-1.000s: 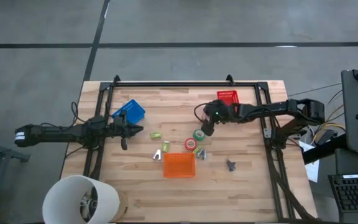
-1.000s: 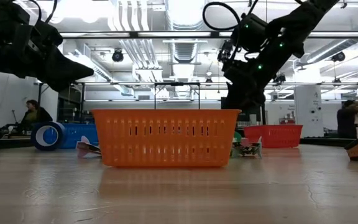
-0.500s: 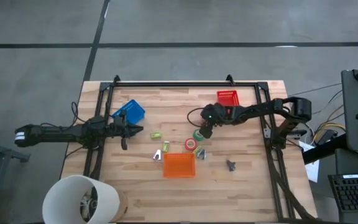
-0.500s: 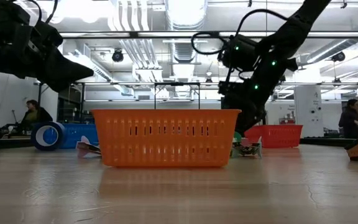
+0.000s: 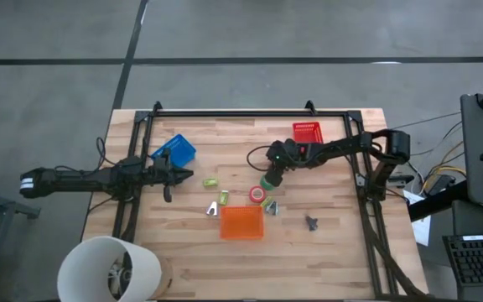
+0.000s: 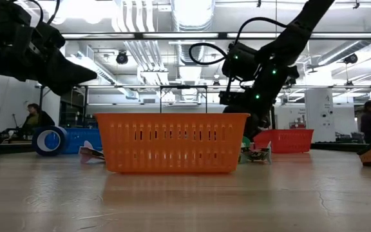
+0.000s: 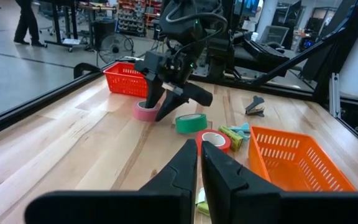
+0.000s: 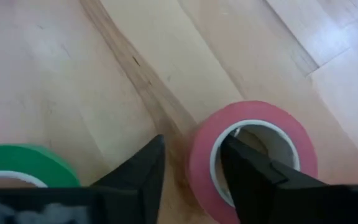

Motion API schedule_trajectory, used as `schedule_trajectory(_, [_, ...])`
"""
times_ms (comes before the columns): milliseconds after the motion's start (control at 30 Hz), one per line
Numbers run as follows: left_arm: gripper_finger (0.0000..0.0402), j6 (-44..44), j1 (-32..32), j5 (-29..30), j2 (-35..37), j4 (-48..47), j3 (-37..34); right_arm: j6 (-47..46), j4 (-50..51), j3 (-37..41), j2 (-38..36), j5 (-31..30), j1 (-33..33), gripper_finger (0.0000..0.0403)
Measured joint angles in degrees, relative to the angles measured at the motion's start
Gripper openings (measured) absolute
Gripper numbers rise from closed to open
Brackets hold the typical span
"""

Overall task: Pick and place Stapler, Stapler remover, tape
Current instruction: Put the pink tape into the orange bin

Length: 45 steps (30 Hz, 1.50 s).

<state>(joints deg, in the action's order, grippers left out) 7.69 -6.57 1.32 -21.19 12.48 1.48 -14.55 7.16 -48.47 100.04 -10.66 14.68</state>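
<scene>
Right jaws: straddling the pinkish-red tape rim, one finger inside the ring, not yet clamped.
Left jaws: together, hovering near desk's left edge.
Pinkish-red tape: lying mid-desk, beside green tape.

pink tape roll: flat on table, rim straddled | green roll: flat, beside | red roll: flat, near orange basket

No text, label or number seems readable on anything in these views
</scene>
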Motion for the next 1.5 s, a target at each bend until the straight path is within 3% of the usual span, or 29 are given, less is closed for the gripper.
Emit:
schedule_trajectory(200, [0.0024,0.01,-0.02,0.00,0.00,-0.08,-0.02,1.34,0.12,-0.39,-0.23,0.20,-0.20,0.0054])
schedule_trajectory(300, [0.0026,0.00,-0.02,0.00,0.00,-0.16,-0.01,1.73,0.12,-1.21,-0.24,0.20,-0.51,0.0032])
schedule_trajectory(567, [0.0024,0.00,-0.02,-0.01,0.00,-0.19,0.00,2.76,0.87,-6.04,-1.25,0.18,-5.39,0.0044])
schedule_trajectory(833, [0.0023,-0.01,-0.02,0.00,-0.02,-0.56,0.00,6.63,1.56,-11.81,-2.06,0.48,-16.66,0.0042])
schedule_trajectory(1133, [0.0024,0.01,-0.04,0.00,0.00,-0.56,0.00,12.99,3.38,-15.46,-2.10,9.33,-27.51,0.0046])
schedule_trajectory(1500, [0.0023,0.01,-0.07,0.00,0.00,-0.58,0.00,10.91,-0.94,-12.95,-1.78,9.18,-30.51,0.0047])
